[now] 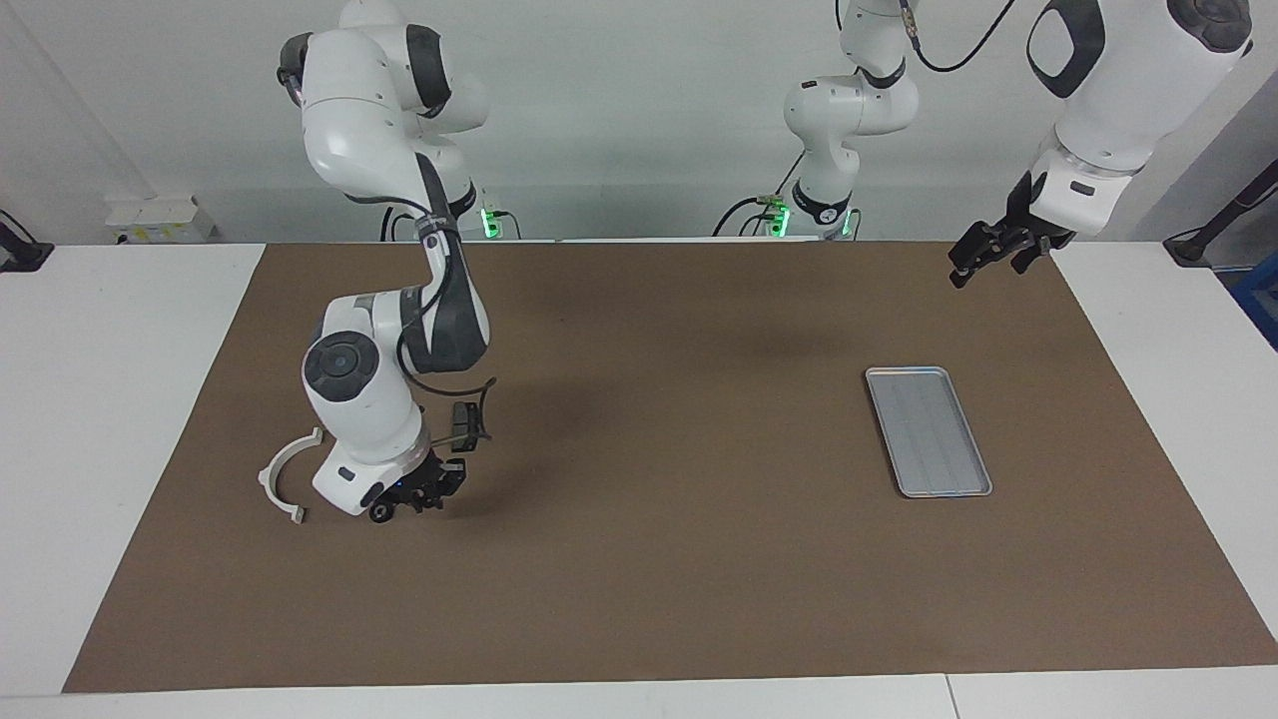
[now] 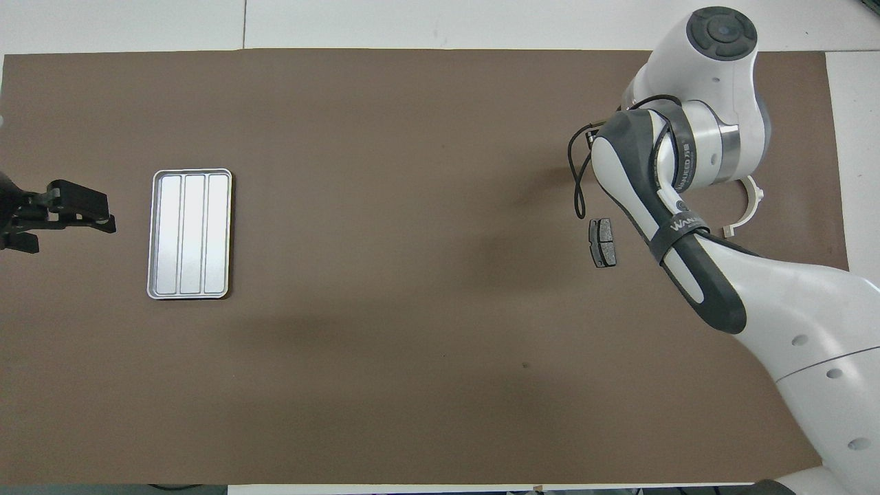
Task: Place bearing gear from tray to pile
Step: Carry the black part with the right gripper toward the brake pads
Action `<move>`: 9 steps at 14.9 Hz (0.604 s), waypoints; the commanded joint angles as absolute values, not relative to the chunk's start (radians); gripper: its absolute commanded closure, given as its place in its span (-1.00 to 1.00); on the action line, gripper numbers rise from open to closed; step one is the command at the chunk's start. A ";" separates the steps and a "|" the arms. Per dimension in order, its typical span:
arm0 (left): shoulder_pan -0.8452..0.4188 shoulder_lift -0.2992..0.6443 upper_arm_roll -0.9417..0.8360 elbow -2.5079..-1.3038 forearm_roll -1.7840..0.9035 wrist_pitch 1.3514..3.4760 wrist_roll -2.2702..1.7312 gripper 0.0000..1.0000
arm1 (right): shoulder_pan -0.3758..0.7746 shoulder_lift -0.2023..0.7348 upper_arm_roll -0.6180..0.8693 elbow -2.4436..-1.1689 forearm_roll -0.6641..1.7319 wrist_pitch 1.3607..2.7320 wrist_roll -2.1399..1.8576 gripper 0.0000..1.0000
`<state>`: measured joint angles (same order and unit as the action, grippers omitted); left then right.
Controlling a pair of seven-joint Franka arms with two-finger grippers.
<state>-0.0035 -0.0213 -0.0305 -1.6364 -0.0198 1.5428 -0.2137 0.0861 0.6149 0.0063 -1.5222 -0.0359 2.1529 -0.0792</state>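
Note:
The small black bearing gear (image 1: 379, 514) lies on the brown mat beside the white half-ring bracket (image 1: 284, 475), in the pile at the right arm's end. My right gripper (image 1: 419, 496) is shut, low over the mat right beside the gear; whether it touches the gear I cannot tell. A dark brake pad (image 1: 461, 425) (image 2: 603, 242) lies nearer to the robots than the gripper. From overhead the right arm hides the gear and part of the bracket (image 2: 751, 204). The silver tray (image 1: 929, 431) (image 2: 190, 234) holds nothing. My left gripper (image 1: 988, 256) (image 2: 72, 210) waits open in the air beside the tray.
The brown mat (image 1: 679, 559) covers most of the white table. The right arm's elbow and forearm (image 2: 660, 199) hang over the pile area. A loose black cable loops off the right wrist above the brake pad.

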 commanded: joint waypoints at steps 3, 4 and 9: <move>-0.003 -0.028 -0.031 -1.643 -0.025 1.532 -0.206 -1.00 | 0.081 0.584 0.023 -1.612 -0.048 2.249 -0.086 1.00; -0.003 -0.028 -0.031 -1.643 -0.026 1.532 -0.206 -1.00 | 0.083 0.583 0.025 -1.630 -0.048 2.276 -0.084 1.00; -0.003 -0.028 -0.031 -1.643 -0.026 1.532 -0.206 -1.00 | 0.089 0.581 0.025 -1.637 -0.037 2.281 -0.068 -0.50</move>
<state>-0.0035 -0.0213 -0.0305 -1.6364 -0.0198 1.5419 -0.2137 0.0902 0.6014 0.0168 -1.5941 -0.0359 2.2579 -0.0790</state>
